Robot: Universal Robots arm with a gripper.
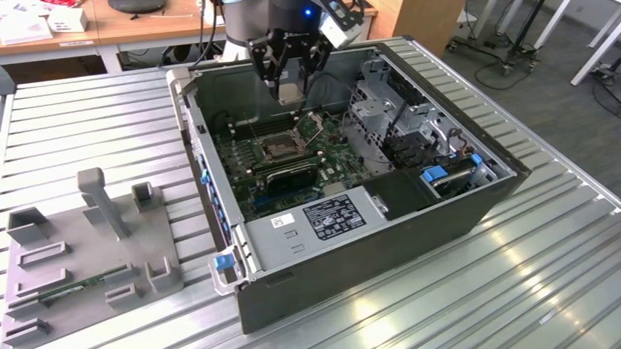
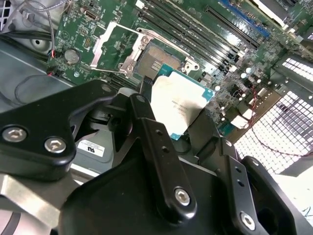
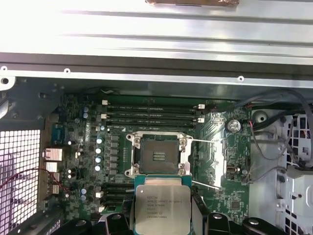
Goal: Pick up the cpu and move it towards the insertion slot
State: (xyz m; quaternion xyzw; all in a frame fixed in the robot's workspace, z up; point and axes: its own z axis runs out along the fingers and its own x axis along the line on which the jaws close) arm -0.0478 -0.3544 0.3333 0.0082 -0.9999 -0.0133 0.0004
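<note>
The cpu point(image 3: 160, 208), a pale silvery square chip with a thin green rim, hangs in the air with my gripper point(image 3: 161, 223) shut on it. Black fingers point(image 2: 146, 127) clamp two of its opposite edges. In the second wrist view the cpu point(image 2: 182, 104) is tilted and partly overlaps the insertion slot point(image 2: 155, 58). The insertion slot point(image 3: 158, 155) is a silver-framed square socket with a dark centre, its thin wire levers swung out; it lies on the green motherboard just beyond the chip. In the exterior view my gripper point(image 1: 290, 86) is above the open case, over the far part of the board and higher than the insertion slot point(image 1: 276, 149).
The open computer case point(image 1: 485, 200) lies on a slatted metal table point(image 1: 87, 123). Long black memory slots point(image 3: 149, 111) flank the socket. A drive cage point(image 1: 388, 116) and a power supply point(image 1: 325, 214) fill the case's near side. A grey fixture point(image 1: 92, 240) stands at the exterior view's left.
</note>
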